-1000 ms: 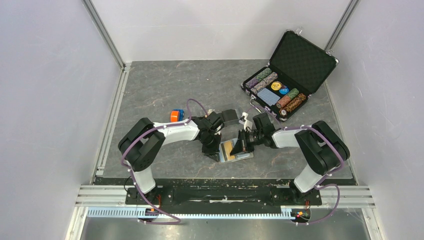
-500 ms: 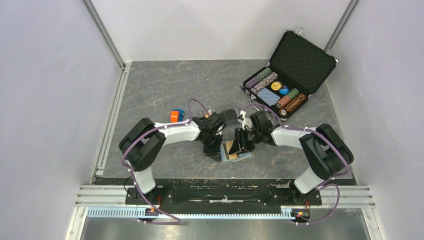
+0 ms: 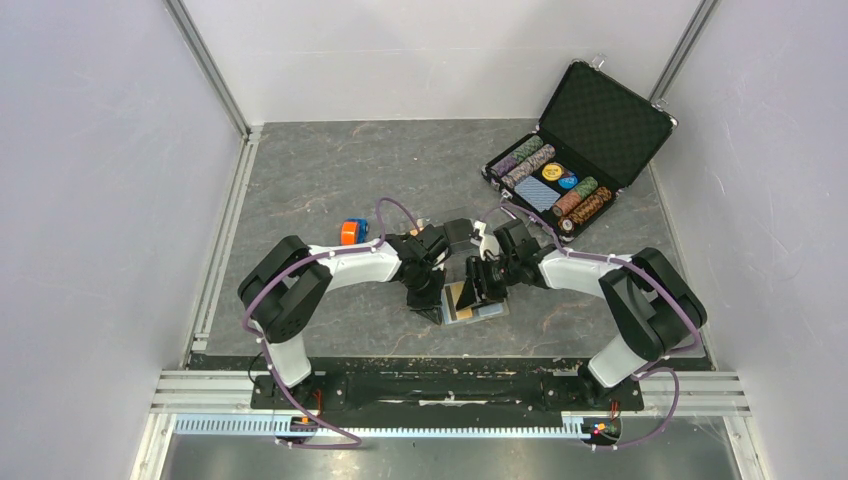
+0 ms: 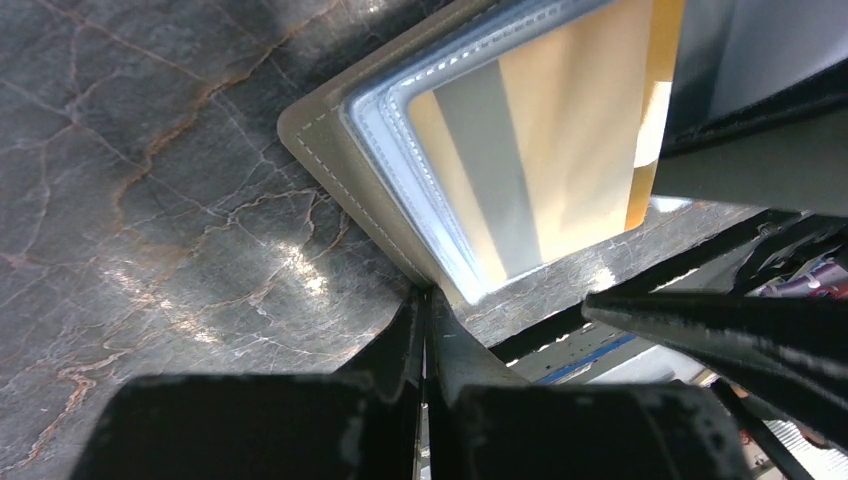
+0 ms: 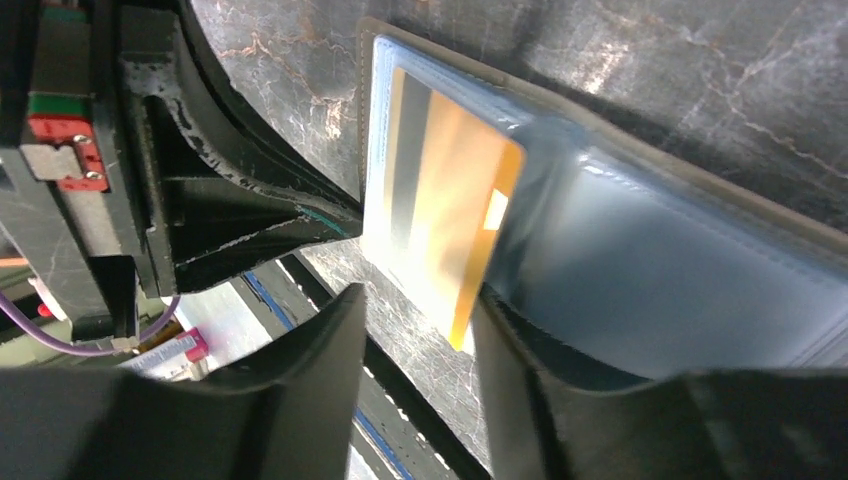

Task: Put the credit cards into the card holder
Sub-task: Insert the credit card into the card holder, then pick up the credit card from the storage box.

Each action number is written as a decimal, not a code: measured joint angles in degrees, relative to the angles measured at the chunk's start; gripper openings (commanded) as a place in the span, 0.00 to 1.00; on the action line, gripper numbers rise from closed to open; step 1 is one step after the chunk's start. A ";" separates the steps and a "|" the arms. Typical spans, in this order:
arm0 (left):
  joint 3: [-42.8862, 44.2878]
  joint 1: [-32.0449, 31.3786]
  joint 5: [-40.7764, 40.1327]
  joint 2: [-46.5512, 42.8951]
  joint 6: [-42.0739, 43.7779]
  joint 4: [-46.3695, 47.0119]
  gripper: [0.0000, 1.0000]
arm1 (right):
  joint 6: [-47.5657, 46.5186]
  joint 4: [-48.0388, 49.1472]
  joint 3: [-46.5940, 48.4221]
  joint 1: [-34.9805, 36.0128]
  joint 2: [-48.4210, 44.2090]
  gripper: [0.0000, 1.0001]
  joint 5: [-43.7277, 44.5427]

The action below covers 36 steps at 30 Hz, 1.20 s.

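While the card holder (image 3: 472, 308) lies open on the tabletop (image 3: 330, 180) between the two arms, I see its pale blue inside (image 5: 650, 280) facing up and its grey stitched rim (image 4: 330, 170) around it. An orange card (image 5: 440, 220) rests on one half of it, one corner sticking out past the edge; I cannot tell whether it sits in a pocket. My right gripper (image 5: 418, 295) has its fingers (image 5: 320, 370) apart, one on each side of that corner, gripping nothing. My left gripper (image 4: 425, 300) has its fingers pressed together, tips touching the holder's edge. Just behind the left arm sits a small orange and blue thing (image 3: 352, 231). Well apart, at the far right, an open black case (image 3: 610, 120) holds poker chips.
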 measured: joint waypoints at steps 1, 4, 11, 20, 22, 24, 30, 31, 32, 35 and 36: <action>0.02 -0.02 -0.04 0.00 0.00 0.00 0.02 | -0.17 -0.17 0.02 0.04 0.00 0.33 0.22; 0.07 -0.04 -0.07 0.00 0.00 -0.04 0.04 | -0.48 -0.83 0.15 0.11 0.00 0.31 0.70; 0.15 -0.52 -2.10 -0.87 0.20 -0.20 0.41 | -1.14 -4.02 1.99 0.35 0.02 0.54 1.62; 0.17 -0.04 -17.03 -11.13 0.83 -4.04 0.55 | -2.58 -8.57 5.57 0.61 -0.83 0.80 2.78; 0.17 0.61 -17.84 -12.92 0.87 -3.93 0.55 | -2.64 -8.92 5.90 0.61 -1.18 0.80 2.80; 0.17 1.84 -17.70 -13.99 0.96 -3.98 0.56 | -2.73 -9.22 6.45 0.61 -1.25 0.80 2.84; 0.22 7.43 -14.01 -14.16 2.08 -3.48 0.55 | -3.78 -11.23 11.85 0.57 -0.96 0.74 3.23; 0.22 8.72 -13.03 -14.16 2.19 -3.13 0.54 | -4.13 -11.52 13.94 0.52 -0.46 0.72 3.28; 0.24 9.79 -12.26 -14.16 2.21 -2.89 0.54 | -4.48 -11.78 16.28 0.48 0.31 0.70 3.32; 0.57 14.08 -9.55 -14.16 2.23 -2.03 0.53 | -5.57 -12.07 24.85 0.33 4.22 0.67 3.39; 0.76 15.39 -8.74 -14.16 2.25 -1.84 0.52 | -5.84 -12.00 27.93 0.24 5.92 0.66 3.43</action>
